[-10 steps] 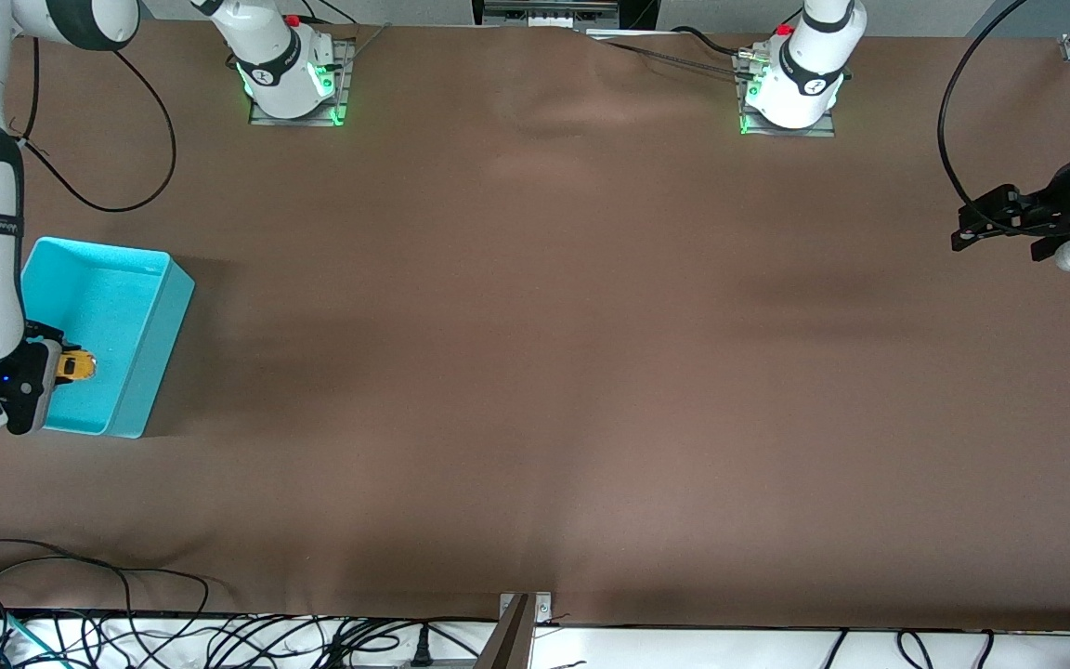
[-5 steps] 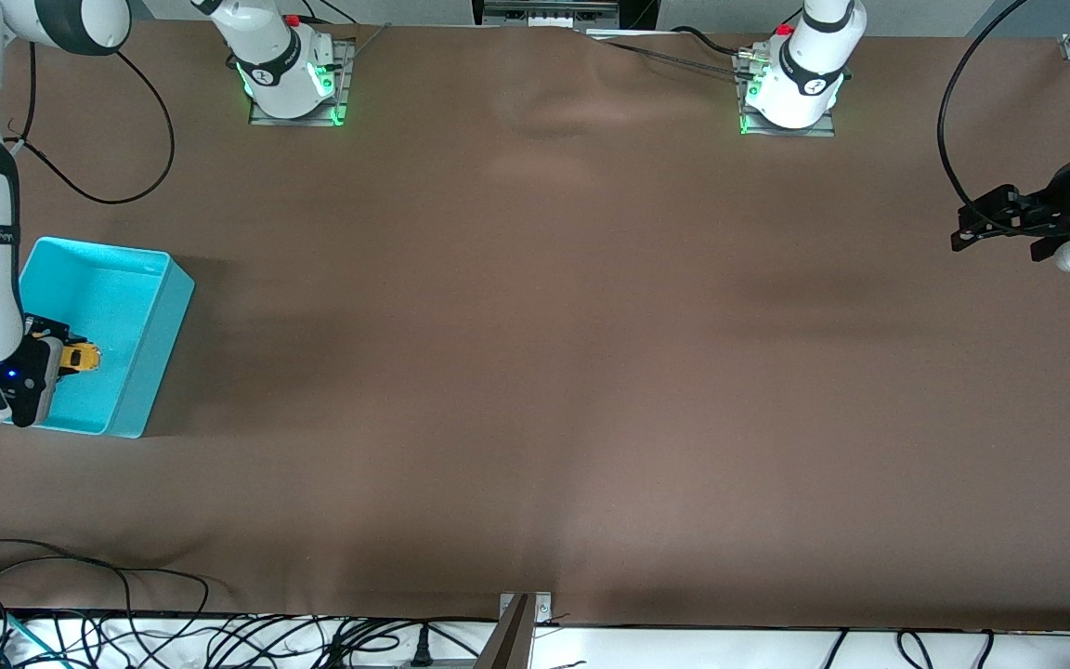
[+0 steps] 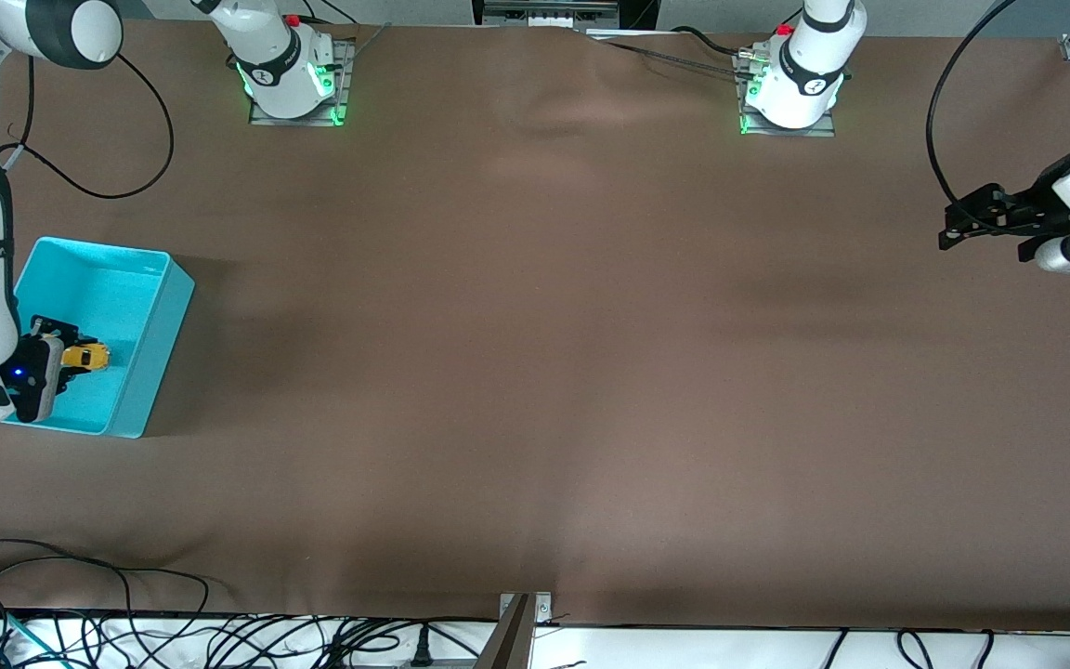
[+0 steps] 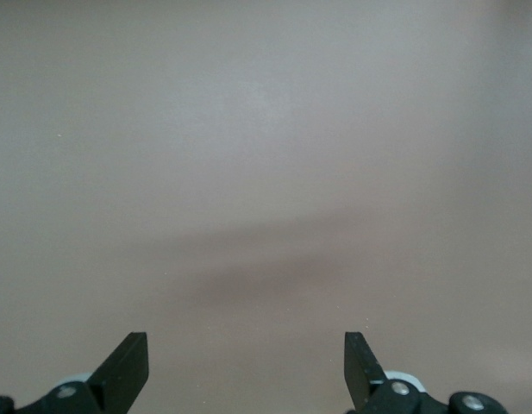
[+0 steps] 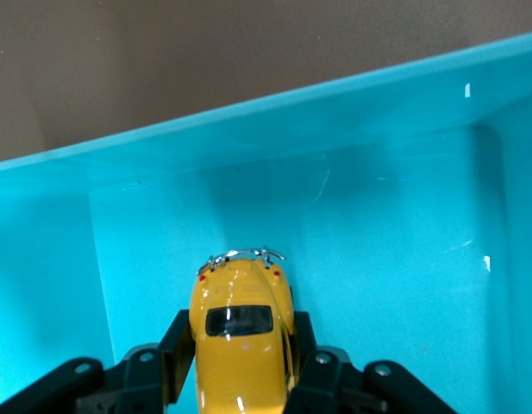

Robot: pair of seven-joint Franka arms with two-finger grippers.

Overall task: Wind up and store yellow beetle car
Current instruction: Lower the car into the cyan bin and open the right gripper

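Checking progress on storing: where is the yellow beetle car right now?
The yellow beetle car is clamped in the right gripper, inside the turquoise bin at the right arm's end of the table.

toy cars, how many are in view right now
1. The small yellow beetle-shaped toy car is gripped by the right end effector over the inside of the turquoise plastic bin, at the right arm's end of the table. None seems hidden.

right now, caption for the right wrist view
Right gripper holds the small yellow beetle-shaped toy car inside the turquoise plastic bin.
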